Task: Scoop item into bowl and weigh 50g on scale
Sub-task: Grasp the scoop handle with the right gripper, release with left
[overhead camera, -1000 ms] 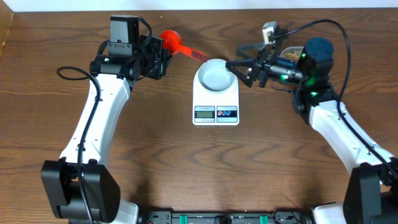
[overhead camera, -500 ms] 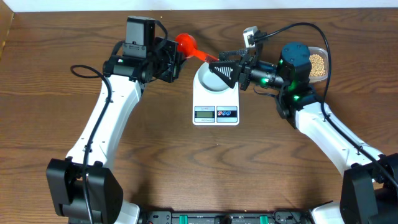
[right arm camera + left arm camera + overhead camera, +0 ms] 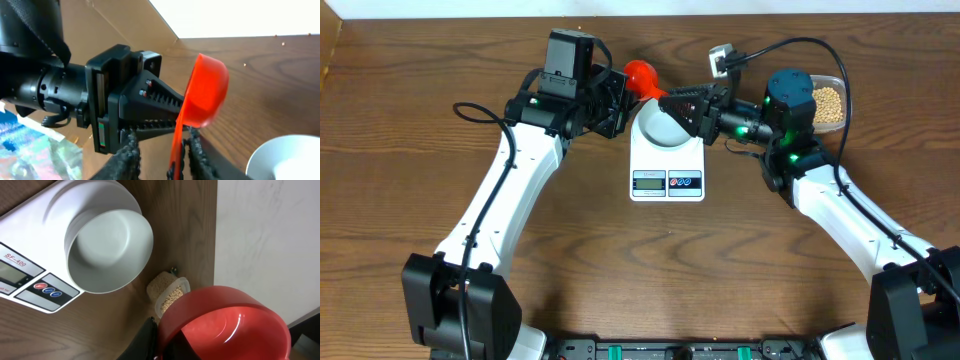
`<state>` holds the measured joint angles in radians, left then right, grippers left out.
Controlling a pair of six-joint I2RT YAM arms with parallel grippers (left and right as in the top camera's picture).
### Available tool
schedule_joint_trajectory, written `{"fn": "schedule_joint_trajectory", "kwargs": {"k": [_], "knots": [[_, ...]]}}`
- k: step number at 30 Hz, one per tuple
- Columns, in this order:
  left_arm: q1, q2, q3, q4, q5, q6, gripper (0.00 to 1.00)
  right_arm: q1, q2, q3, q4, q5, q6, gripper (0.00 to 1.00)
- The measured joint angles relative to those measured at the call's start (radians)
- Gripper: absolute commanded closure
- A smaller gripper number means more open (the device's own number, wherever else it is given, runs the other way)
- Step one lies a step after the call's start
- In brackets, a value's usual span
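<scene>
The right claw (image 3: pixel 677 100) stood partly open, with its fingers on both sides of the handle of the red scoop (image 3: pixel 641 74). It hung over the far rim of the bowl (image 3: pixel 663 127). The left claw (image 3: pixel 623 92) was shut on the scoop from the other side, so I judge that the step was a handover. To do it well, the right claw should close firmly on the handle first, and only then should the left claw let go. Otherwise the scoop could fall on the bowl and push it. In the overhead view the bowl sat on the scale (image 3: pixel 667 160). The tub (image 3: pixel 832 100) of beans (image 3: pixel 829 104) lay on the surface (image 3: pixel 620 260) behind the right arm, well apart from the bowl.

In the left wrist view the cup of the scoop was empty. The bowl was also empty and stood upright on the scale. Beyond it, the tub held a layer of tan beans. The display of the scale was too small to read.

In the right wrist view the handle ran between the two fingers of the right claw. It was close to one finger, and a gap showed at the other, so the grip did not look complete. The black fingers of the left claw were clamped on the handle nearer to the cup. The right claw should take the handle squarely, so that the cup can be kept level over the tub. No beans were in the bowl, so the weighing was not yet begun.
</scene>
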<state>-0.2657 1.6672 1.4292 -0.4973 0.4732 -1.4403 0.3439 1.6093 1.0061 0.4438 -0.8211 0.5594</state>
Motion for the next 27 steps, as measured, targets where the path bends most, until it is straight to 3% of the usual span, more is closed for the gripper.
{"fn": "schedule_joint_trajectory", "kwargs": {"k": [7, 20, 23, 27], "knots": [[0.0, 0.0, 0.0, -0.002, 0.0, 0.0, 0.92, 0.001, 0.0, 0.0, -0.021, 0.004, 0.0, 0.85], [-0.008, 0.0, 0.0, -0.034, 0.0, 0.0, 0.93, 0.001, 0.0, 0.0, -0.022, 0.003, 0.0, 0.85], [-0.018, 0.0, 0.0, -0.034, 0.0, 0.0, 0.93, 0.001, 0.0, 0.0, -0.023, 0.004, 0.001, 0.99], [-0.02, 0.0, 0.0, -0.037, -0.001, 0.0, 0.92, -0.002, 0.0, 0.0, -0.043, 0.016, 0.001, 0.99]]}}
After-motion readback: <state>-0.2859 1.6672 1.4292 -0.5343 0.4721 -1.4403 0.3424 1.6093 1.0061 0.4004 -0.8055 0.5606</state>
